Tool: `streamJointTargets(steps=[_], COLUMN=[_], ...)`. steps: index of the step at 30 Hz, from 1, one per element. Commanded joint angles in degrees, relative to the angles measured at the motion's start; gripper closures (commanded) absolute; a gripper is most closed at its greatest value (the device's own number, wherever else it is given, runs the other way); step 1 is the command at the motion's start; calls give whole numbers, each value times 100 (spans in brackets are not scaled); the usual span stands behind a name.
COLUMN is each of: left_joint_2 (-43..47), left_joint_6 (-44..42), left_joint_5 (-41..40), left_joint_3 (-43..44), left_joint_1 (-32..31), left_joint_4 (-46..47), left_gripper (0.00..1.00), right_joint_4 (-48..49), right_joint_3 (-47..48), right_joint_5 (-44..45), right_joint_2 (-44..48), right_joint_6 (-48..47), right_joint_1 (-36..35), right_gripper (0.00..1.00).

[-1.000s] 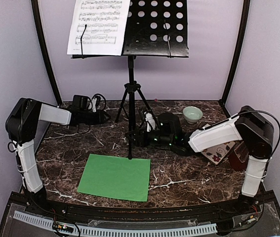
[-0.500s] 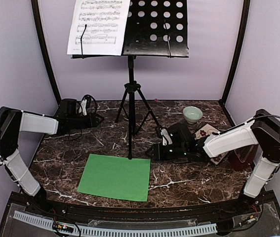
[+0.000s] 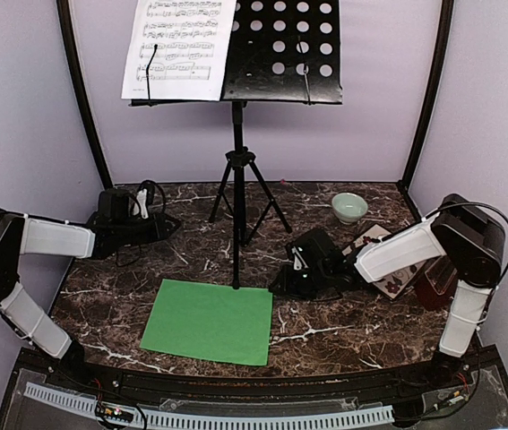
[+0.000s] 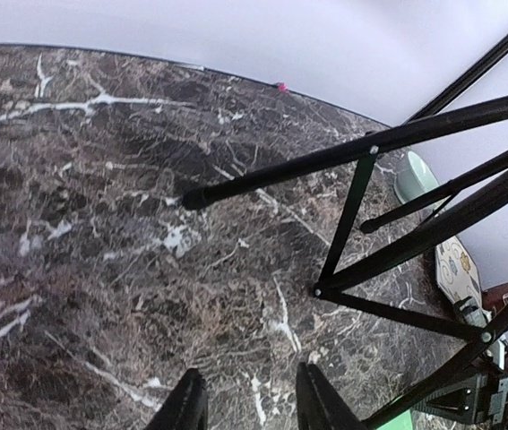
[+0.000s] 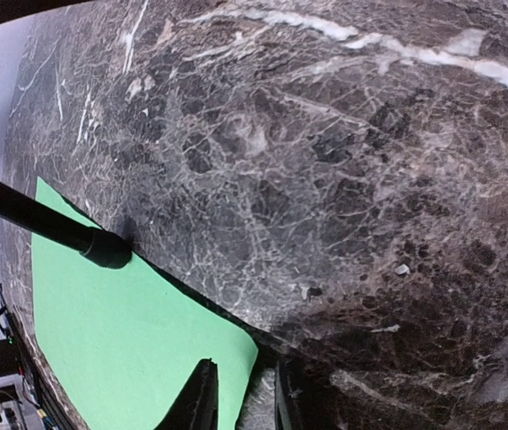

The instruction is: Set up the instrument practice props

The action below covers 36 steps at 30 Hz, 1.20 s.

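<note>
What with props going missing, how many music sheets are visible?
2. The white sheet rests on the music stand; the green sheet lies on the table. None seems hidden.

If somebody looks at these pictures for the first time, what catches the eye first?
The black music stand at the back centre, with a white music sheet on its left half. Then the bright green sheet lying flat on the marble table, the right arm's fingers low at its right edge.
</note>
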<state>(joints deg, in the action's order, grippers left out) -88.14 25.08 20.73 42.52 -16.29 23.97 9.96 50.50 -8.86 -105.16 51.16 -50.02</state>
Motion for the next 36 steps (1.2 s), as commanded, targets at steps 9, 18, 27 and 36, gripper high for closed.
streamJointTargets(steps=[9, 18, 27, 36], left_joint_2=[341, -31, 569, 1176], left_joint_6=[572, 735, 644, 338], left_joint_5=[-98, -26, -173, -307], left_joint_3=[-1296, -1528, -1666, -1582], left_joint_1=[-276, -432, -452, -450], left_joint_4=[-121, 146, 198, -155], left_gripper=[71, 75, 71, 66], right_joint_4=[189, 334, 248, 126], right_joint_3=[267, 292, -9, -609], right_joint_5=[-278, -348, -499, -942], right_joint_2=[-436, -558, -214, 303], right_joint_6=[507, 659, 240, 62], right_joint_1=[27, 27, 27, -53], right_gripper=[77, 88, 100, 100])
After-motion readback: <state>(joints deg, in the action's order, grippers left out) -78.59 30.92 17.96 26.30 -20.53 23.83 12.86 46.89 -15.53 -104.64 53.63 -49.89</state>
